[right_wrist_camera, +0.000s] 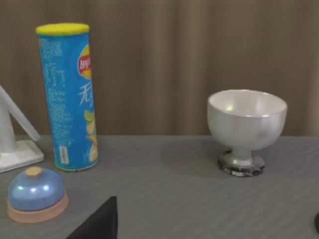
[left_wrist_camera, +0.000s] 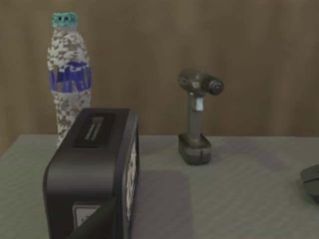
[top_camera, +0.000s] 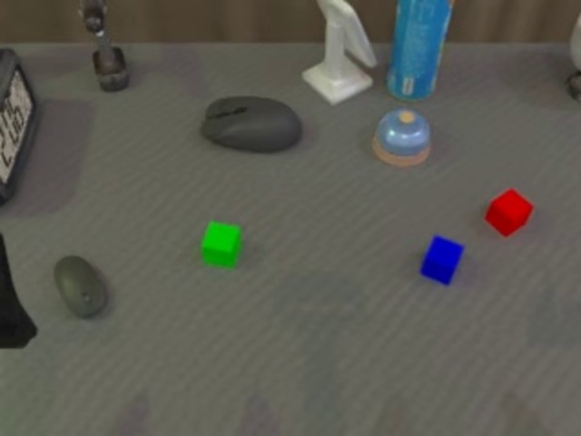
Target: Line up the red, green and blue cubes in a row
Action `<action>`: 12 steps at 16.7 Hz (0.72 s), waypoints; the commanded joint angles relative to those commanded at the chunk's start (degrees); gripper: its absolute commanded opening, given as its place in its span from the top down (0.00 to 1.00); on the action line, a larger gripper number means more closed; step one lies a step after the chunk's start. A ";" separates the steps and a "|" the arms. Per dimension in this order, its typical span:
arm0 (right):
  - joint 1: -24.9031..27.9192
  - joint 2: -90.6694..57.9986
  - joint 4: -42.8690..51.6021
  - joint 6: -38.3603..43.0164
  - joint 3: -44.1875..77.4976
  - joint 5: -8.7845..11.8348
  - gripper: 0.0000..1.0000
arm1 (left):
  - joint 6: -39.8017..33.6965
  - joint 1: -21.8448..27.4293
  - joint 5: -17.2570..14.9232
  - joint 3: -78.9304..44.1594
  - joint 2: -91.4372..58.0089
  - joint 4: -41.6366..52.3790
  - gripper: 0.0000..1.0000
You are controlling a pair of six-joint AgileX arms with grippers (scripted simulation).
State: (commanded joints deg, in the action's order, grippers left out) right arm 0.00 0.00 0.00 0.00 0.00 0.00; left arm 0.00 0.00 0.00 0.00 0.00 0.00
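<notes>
— So how many cubes sit on the table [top_camera: 363, 363]?

— Three: one green cube [top_camera: 221, 243] left of centre, one blue cube [top_camera: 442, 260] to the right, one red cube [top_camera: 508, 212] just beyond it, nearer the right edge. Not in a row.

— Other things?

— Two mice: a large dark mouse [top_camera: 251, 123] and a small grey mouse [top_camera: 81, 286]. One bell [top_camera: 401, 136], one chip can [top_camera: 418, 47], one drill [left_wrist_camera: 197, 115], one bottle [left_wrist_camera: 69, 74], one white goblet [right_wrist_camera: 246, 129], one black clock [left_wrist_camera: 94, 174].

— And the claws?

— Only one finger of each gripper is visible, so their opening cannot be told; nothing touches any cube. A dark piece of some object shows at the table's left edge, well apart from the green cube.
</notes>
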 joint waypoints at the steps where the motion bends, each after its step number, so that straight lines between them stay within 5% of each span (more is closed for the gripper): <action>1: 0.00 0.00 0.00 0.00 0.00 0.00 0.00 | 0.00 0.00 0.00 0.00 0.00 0.00 0.00; 6: 0.38 -5.92 3.42 -1.25 5.81 -0.16 0.00 | 0.00 0.00 0.00 0.00 0.00 0.00 0.00; 12: 2.46 -32.06 17.83 -6.65 28.25 -0.32 0.00 | 0.00 0.00 0.00 0.00 0.00 0.00 0.00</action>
State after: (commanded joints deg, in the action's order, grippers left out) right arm 2.46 -32.06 17.83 -6.65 28.25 -0.32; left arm 0.00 0.00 0.00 0.00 0.00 0.00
